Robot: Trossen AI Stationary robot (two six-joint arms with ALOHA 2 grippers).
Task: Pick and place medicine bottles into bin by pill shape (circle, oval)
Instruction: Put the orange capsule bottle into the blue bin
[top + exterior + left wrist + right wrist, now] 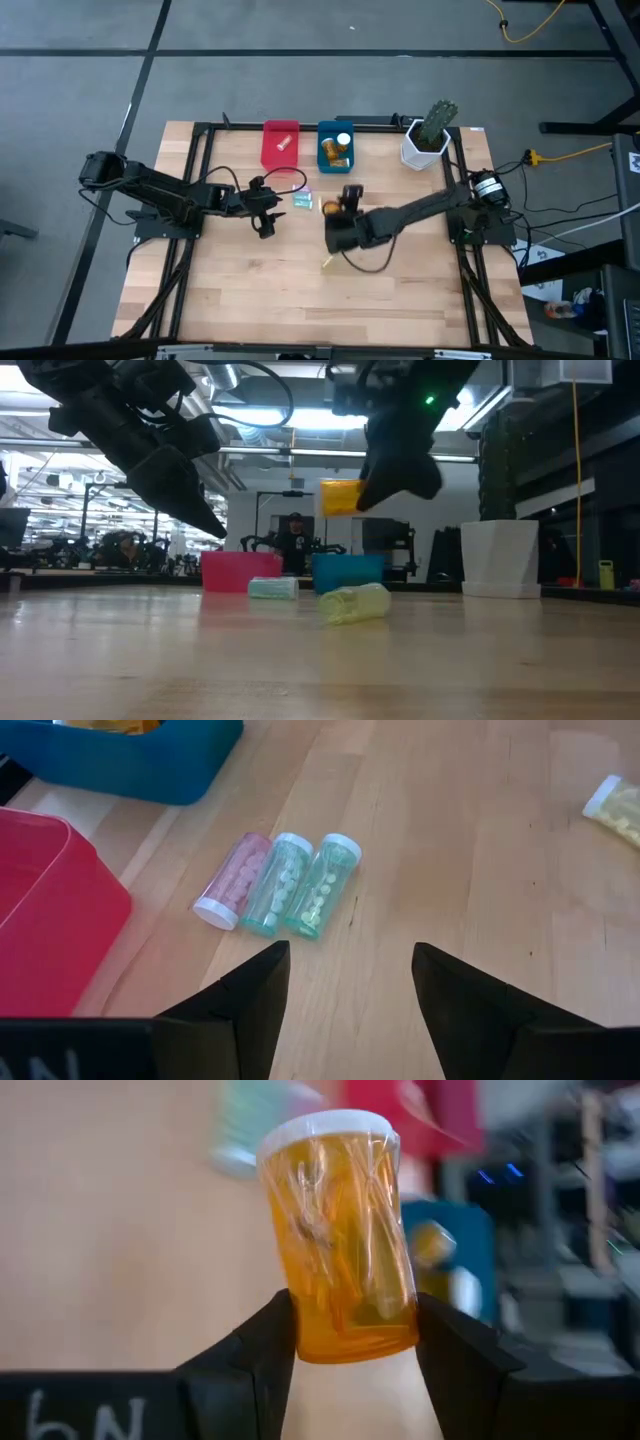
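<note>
My right gripper [337, 212] is shut on a translucent orange bottle with a white cap [340, 1230], held above the table's middle; the bottle also shows in the low view [340, 497]. My left gripper [350, 970] is open and empty. It hovers just short of three small bottles that lie on their sides, side by side: a pink one [232, 880] and two teal ones [275, 885] [322, 887]. A yellow-tinted bottle [355, 603] lies on its side on the table nearer the front. The red bin [281, 143] and the blue bin [336, 147] stand at the far edge. My right gripper pinches the orange bottle's body near its bottom end [350, 1335] between its two fingers [262, 1342], one on each side. The bottle sticks out forward past the fingertips, with its white cap [325, 1128] pointing away from the gripper. It is lifted clear of the table.
A white pot with a green cactus [428, 140] stands at the far right corner. The blue bin holds several orange bottles, and the red bin holds one small bottle [283, 143]. Bare wood lies toward the near edge [330, 310].
</note>
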